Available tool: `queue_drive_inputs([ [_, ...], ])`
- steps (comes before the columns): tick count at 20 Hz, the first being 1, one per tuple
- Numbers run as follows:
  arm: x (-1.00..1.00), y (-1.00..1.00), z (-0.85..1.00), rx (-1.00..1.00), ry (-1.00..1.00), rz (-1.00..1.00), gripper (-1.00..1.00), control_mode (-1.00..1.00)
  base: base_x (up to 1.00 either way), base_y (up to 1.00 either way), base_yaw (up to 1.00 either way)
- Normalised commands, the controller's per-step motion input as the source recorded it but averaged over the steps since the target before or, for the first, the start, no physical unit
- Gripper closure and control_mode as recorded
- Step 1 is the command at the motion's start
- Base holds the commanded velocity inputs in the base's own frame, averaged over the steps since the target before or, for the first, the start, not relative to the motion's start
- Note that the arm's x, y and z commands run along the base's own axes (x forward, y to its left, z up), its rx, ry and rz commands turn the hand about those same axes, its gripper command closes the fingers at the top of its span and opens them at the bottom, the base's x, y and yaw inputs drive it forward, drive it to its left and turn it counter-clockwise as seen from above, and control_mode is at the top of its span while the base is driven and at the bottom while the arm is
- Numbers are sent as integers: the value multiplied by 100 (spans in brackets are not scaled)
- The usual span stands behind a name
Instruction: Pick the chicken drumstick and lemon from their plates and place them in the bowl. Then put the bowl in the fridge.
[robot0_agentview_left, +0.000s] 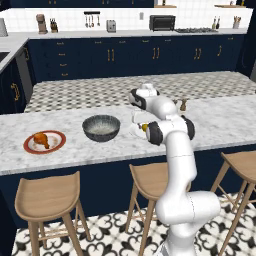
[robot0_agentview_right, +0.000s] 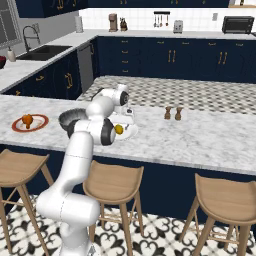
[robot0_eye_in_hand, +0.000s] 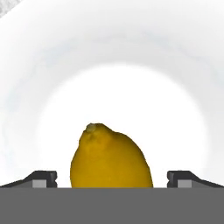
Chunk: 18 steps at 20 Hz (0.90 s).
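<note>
On the plain white plate (robot0_eye_in_hand: 39, 65) sits the lemon (robot0_eye_in_hand: 110, 156), right between the gripper (robot0_eye_in_hand: 112, 178) fingers, spread wide and gripping nothing; no readable writing anywhere I can spot.

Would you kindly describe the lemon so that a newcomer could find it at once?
On the long marble island counter, look just right of the dark speckled bowl, where a plain white plate lies under the open gripper. The lemon is the small yellow oval on it, unlike the orange-brown chicken drumstick on the red-rimmed plate.
</note>
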Motion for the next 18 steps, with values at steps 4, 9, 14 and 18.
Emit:
queue_drive_inputs([
  [4, -37, 0, -10, 0, -2, 0, -100, -100, 0, 0, 0],
  [9, -11, 0, -14, 0, 0, 0, -100, -100, 0, 0, 0],
  [14, 0, 0, -11, 0, 0, 0, 100, -100, 0, 0, 0],
  [18, 1, 0, 0, 0, 0, 0, 100, -100, 0, 0, 0],
])
